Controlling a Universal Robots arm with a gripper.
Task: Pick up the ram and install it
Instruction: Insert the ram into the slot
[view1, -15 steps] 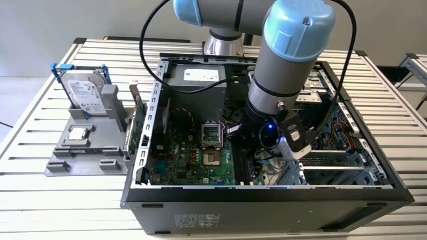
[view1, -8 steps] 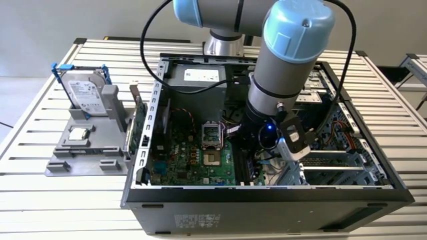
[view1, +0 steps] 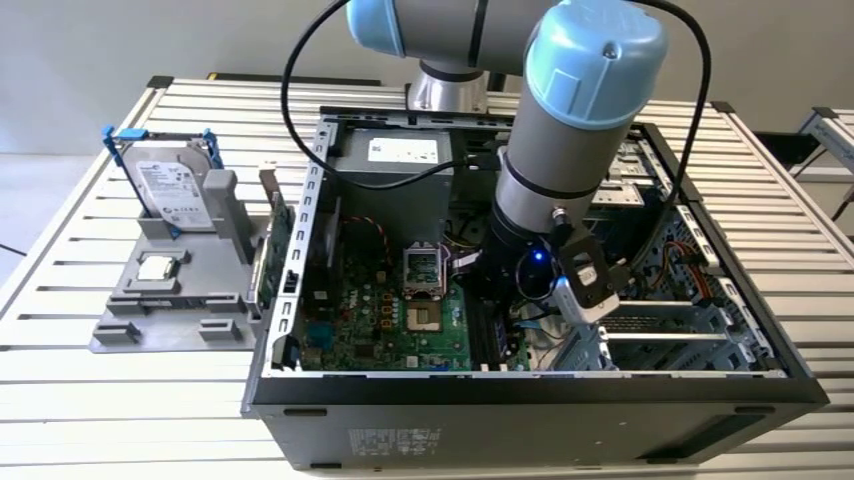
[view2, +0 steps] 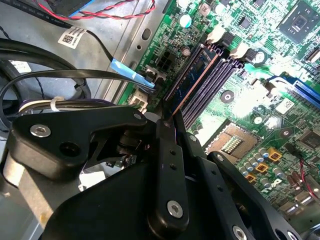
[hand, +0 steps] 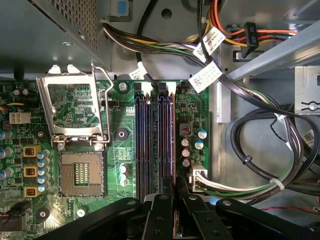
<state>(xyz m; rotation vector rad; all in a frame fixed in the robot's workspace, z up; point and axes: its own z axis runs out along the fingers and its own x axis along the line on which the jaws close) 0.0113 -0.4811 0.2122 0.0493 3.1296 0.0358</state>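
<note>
Standing ram (view2: 192, 82) between tool (view2: 167, 127) fingers

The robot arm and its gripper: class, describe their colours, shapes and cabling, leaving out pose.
The arm is a grey cylindrical tube with light-blue rounded joint caps. A black cable loops alongside it. The gripper is matte black, built of flat bolted links with silver screw heads.

Exterior view: set high and back, looking down on the slatted surface (view1: 80, 400), the open computer case (view1: 534, 385) and the arm (view1: 574, 130) reaching into it. First wrist view: close, facing straight onto the motherboard (hand: 120, 150) past the gripper (hand: 175, 210). Second wrist view: closer still, raking obliquely across the same board; both wrist views share the memory slots (view2: 205, 80) and the processor socket (hand: 80, 172).
</note>
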